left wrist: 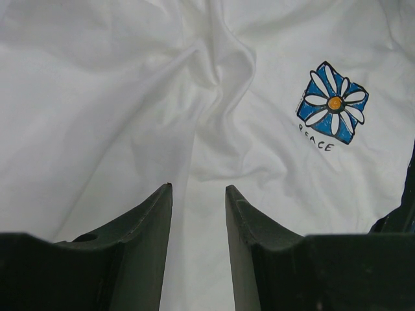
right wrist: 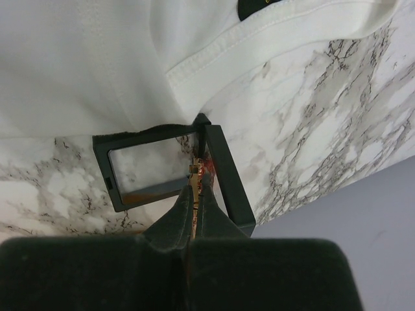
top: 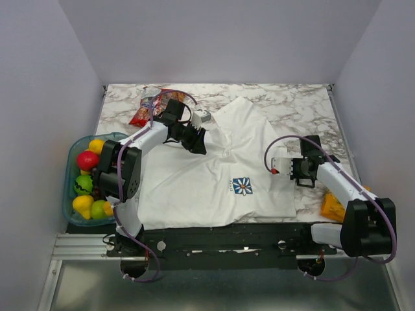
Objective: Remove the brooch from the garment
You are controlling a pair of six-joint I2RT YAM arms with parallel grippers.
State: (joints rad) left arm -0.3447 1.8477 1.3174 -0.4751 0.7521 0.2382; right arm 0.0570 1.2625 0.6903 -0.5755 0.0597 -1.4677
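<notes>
The garment (top: 214, 168) is a white T-shirt spread on the marble table, with a blue-and-white daisy print (top: 242, 186). My right gripper (top: 282, 170) is past the shirt's collar and shut on the tiny orange-red brooch (top: 275, 171). In the right wrist view the brooch (right wrist: 200, 170) sticks out of the closed gripper (right wrist: 198, 188) over an open black frame box (right wrist: 149, 134), beside the shirt's collar (right wrist: 194, 61). My left gripper (top: 198, 144) hovers open and empty over the upper shirt. Its wrist view shows creased cloth (left wrist: 130, 97) and the daisy print (left wrist: 333, 103) beyond the gripper (left wrist: 198, 189).
A blue basket (top: 70, 194) of toy fruit stands at the left edge. A red snack packet (top: 144, 111) lies at the back left, an orange packet (top: 332, 207) at the right front. A small dark patch (right wrist: 259, 8) shows on the shirt.
</notes>
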